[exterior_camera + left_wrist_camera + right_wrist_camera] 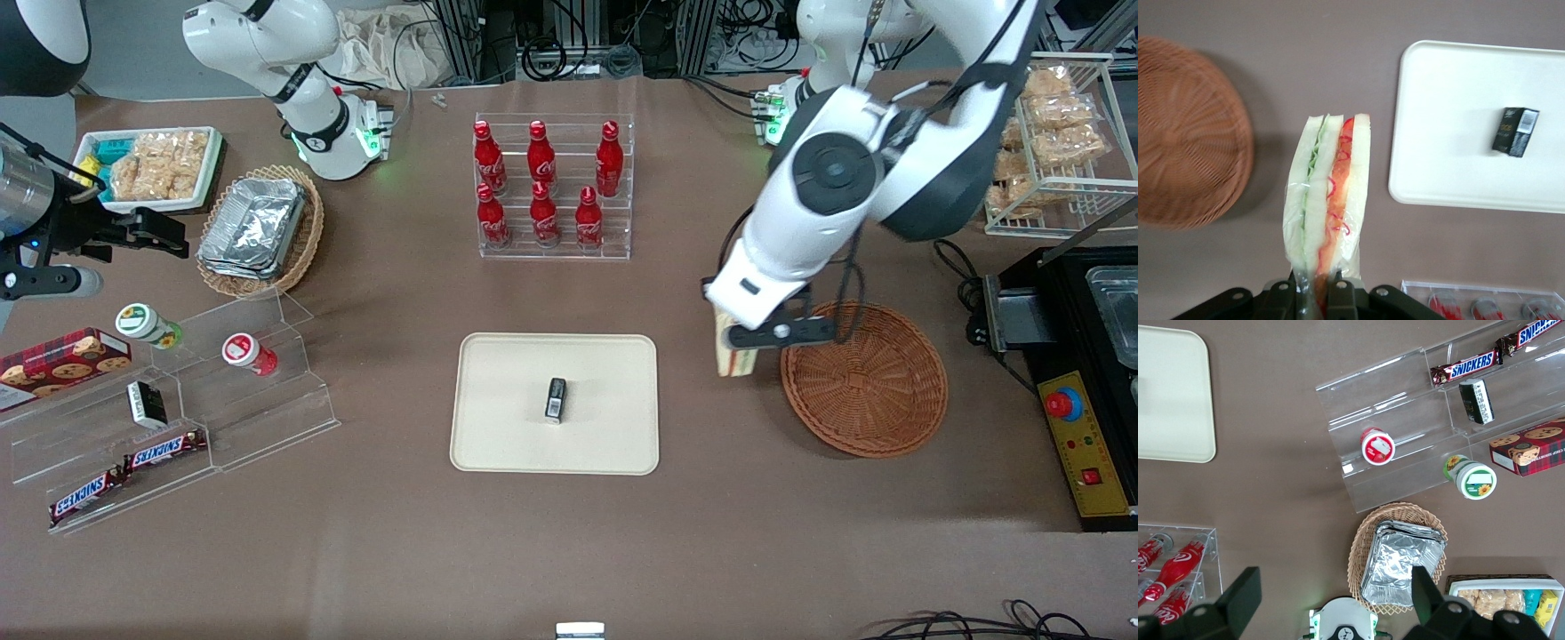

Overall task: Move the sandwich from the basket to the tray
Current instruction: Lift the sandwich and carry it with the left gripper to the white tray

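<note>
Front view inspected, largest item first. One desk (pixel 400 551), brown, carrying all items. One tray (pixel 498 444), cream, near the desk's middle, holding one small dark box (pixel 556 399). One basket (pixel 876 391), reddish wicker, empty, toward the working arm's end of the desk. Six red bottles (pixel 541 187) in one clear rack, nearer the desk's robot-side edge. One sandwich (pixel 1328 200), wrapped in clear film, held above bare desk between basket and tray. One gripper (pixel 745 336), jaws closed narrow on the sandwich's end.

Handling, judged: light, soft, easily crushed; film probably slippery. Grip at the bread end, across the slices, appears suitable; light pressure advised. Sandwich hangs long from the jaws, so sagging or slipping possible.
</note>
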Robot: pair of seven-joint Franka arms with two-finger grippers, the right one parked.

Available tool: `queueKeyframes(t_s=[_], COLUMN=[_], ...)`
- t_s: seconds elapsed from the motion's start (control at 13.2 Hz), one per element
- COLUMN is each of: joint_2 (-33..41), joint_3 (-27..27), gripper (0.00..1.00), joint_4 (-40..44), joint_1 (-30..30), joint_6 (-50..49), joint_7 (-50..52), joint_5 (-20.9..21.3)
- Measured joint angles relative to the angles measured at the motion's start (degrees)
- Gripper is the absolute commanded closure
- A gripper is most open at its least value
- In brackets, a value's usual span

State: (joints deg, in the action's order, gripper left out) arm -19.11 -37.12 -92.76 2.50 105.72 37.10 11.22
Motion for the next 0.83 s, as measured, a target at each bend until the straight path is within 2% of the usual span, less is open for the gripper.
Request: queueKeyframes(t_s=[0.38, 0.68, 0.83], joint_2=[-12.3, -21.5, -24.3], joint_3=[0.1, 0.1, 0.1], gripper=[0.98, 0.98, 0.98], joint_4=[0.2, 4.4, 6.8], joint_1=[-5.0, -9.1, -10.5], joint_6=[9.0, 10.6, 10.6], joint_7=[2.0, 10.9, 13.7], joint_5=[8.4, 16.8, 18.8])
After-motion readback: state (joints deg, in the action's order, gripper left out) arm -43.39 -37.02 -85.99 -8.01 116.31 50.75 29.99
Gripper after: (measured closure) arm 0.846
